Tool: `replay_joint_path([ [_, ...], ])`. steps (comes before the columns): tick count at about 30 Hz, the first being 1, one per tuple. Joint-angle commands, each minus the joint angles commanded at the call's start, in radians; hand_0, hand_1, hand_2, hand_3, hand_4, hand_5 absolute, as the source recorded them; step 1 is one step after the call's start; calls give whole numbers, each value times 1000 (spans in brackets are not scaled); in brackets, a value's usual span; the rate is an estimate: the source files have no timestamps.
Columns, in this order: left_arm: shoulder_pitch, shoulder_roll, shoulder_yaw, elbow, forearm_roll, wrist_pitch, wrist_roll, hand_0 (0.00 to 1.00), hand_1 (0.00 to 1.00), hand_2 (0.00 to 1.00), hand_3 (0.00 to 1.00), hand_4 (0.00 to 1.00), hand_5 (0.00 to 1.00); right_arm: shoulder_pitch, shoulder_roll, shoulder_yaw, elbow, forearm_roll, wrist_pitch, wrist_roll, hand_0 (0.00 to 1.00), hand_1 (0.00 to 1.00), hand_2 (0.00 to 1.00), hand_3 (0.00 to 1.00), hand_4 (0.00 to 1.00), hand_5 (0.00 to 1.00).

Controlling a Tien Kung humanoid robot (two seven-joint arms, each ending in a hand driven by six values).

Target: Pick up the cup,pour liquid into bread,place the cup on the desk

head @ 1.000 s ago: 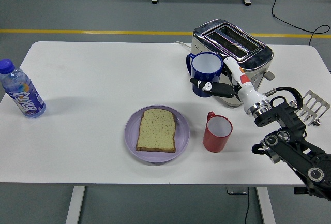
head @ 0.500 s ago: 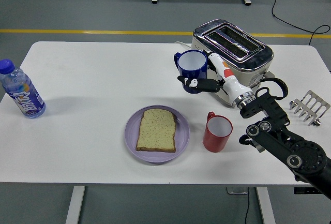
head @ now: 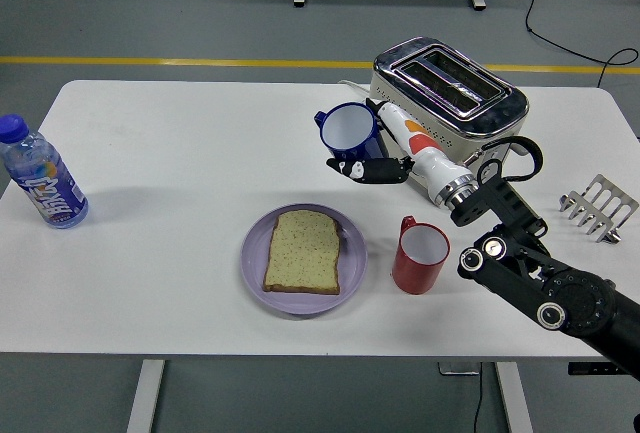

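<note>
With the right hand (head: 372,166) clasping the blue cup (head: 348,134) tilted to the left, it should carry on over the bread (head: 304,251) before tipping further, clear of the red cup (head: 419,255).

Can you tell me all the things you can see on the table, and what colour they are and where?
Blue cup: one, blue with white inside, held up above the table, left of the toaster.
Bread: one slice, tan, lying on the plate.
Plate: one, purple, near the table's front middle.
Red cup: one, red with white inside, standing right of the plate.
Toaster: one, silver, far right part of the table.
Bottle: one, clear with blue cap, left edge.
Rack: one, silver, right edge.
Table: one, white.
Right hand: one, black fingers, shut on the blue cup.
Left hand: not in view.
</note>
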Motion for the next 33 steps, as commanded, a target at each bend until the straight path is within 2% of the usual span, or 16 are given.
replay_joint_path([
  [7,-1,1,2,0,-4,0,-1,690,756,773,611,396,998,24,11,-15,-24,-74,-12,15,346,346,500,538,722,2],
  [23,-2,1,4,-1,-9,0,-2,690,756,773,611,396,998,80,4,-72,-63,-224,-12,60,350,348,502,538,722,2],
  [33,-1,1,6,-1,-10,0,-3,690,756,773,611,396,998,103,1,-85,-86,-319,-41,78,352,349,502,538,722,2],
])
